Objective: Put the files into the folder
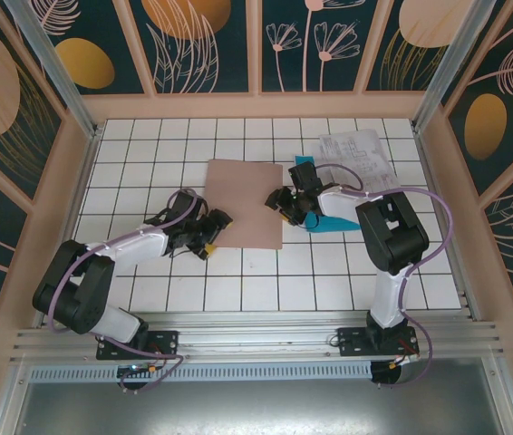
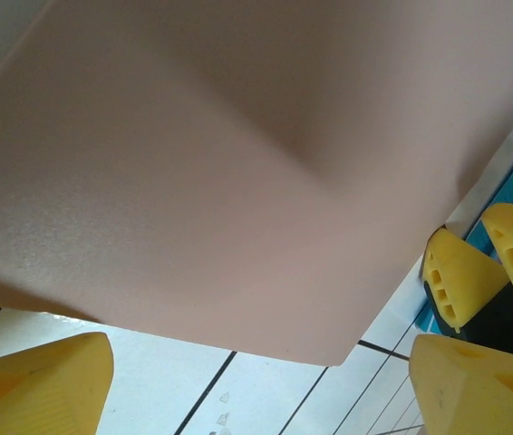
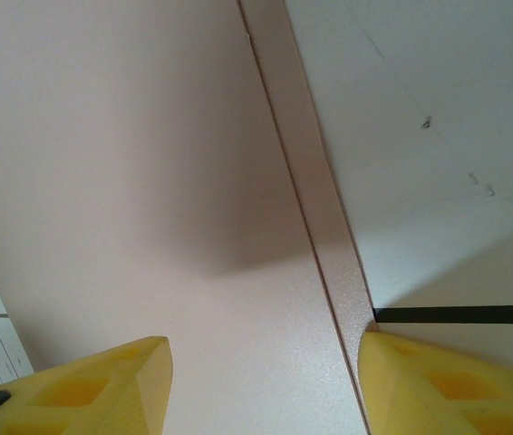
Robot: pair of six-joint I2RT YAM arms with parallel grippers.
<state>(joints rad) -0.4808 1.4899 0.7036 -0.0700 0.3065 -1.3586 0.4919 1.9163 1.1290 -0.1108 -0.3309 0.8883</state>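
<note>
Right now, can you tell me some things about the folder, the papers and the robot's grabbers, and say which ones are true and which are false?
1. The folder lies in the middle of the tiled table. True.
2. The white printed sheets are inside the folder. False: they lie on the table, to its right and farther back.
3. The left gripper is holding the cyan sheet. False: its jaws are open and empty, by the folder's near left corner.
4. The cyan sheet lies partly under the right arm. True.
5. The right gripper is at the folder's right edge. True.
</note>
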